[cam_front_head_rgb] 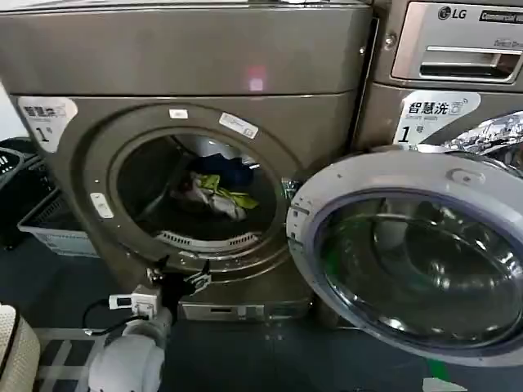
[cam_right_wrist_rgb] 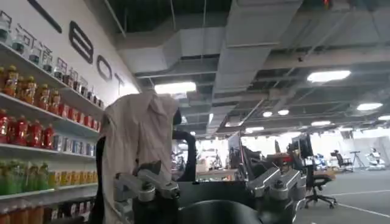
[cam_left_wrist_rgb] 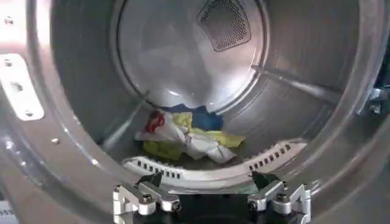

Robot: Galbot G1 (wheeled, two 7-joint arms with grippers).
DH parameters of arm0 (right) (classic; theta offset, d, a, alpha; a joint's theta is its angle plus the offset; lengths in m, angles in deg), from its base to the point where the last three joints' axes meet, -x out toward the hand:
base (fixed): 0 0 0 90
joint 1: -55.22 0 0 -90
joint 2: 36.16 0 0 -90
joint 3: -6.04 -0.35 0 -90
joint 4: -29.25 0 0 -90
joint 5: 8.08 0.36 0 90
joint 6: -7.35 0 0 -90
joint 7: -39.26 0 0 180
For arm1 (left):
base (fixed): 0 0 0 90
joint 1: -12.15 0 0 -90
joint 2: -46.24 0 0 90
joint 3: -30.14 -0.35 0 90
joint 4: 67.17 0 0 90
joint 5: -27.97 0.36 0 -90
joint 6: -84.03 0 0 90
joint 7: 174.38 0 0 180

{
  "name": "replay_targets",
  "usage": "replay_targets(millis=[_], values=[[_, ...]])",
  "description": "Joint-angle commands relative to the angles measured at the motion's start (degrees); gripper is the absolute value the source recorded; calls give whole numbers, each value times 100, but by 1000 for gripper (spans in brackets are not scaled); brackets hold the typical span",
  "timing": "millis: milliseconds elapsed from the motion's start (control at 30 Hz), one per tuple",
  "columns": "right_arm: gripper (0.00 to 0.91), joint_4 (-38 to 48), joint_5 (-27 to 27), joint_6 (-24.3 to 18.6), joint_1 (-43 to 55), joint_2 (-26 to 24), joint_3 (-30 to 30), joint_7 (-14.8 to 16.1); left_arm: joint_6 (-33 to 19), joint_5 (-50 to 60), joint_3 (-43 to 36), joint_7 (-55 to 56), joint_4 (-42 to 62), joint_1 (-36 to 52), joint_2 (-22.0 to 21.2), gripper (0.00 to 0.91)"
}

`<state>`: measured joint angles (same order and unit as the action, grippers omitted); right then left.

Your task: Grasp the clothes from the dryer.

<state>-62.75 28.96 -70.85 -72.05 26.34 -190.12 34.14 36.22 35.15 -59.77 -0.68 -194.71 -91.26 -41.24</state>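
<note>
- Head view: the dryer (cam_front_head_rgb: pixel 196 147) is standing with its glass door (cam_front_head_rgb: pixel 413 261) swung wide; the clothes (cam_front_head_rgb: pixel 214 194) are lying deep inside its drum. The left gripper (cam_front_head_rgb: pixel 177 279) is hovering just below the porthole rim, fingers apart.
- Left wrist view: the clothes (cam_left_wrist_rgb: pixel 183 137) are resting at the drum's bottom, beyond the spread fingers (cam_left_wrist_rgb: pixel 152 196).
- Right wrist view: the right gripper (cam_right_wrist_rgb: pixel 210 185) is pointing away from the dryer, fingers apart, empty.

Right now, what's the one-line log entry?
left gripper: open, at dryer porthole rim | clothes: heaped in drum, ungrasped | right gripper: open, away
</note>
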Motion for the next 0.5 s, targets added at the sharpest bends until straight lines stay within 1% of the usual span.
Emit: replay_targets(millis=[33,500], values=[[907,5,4,2,-3,-6,-9,1,281,-23,-4,1,21,39,6,907],[907,30,3,3,-31,-33,-24,0,281,-48,1,17,46,91,26,907]])
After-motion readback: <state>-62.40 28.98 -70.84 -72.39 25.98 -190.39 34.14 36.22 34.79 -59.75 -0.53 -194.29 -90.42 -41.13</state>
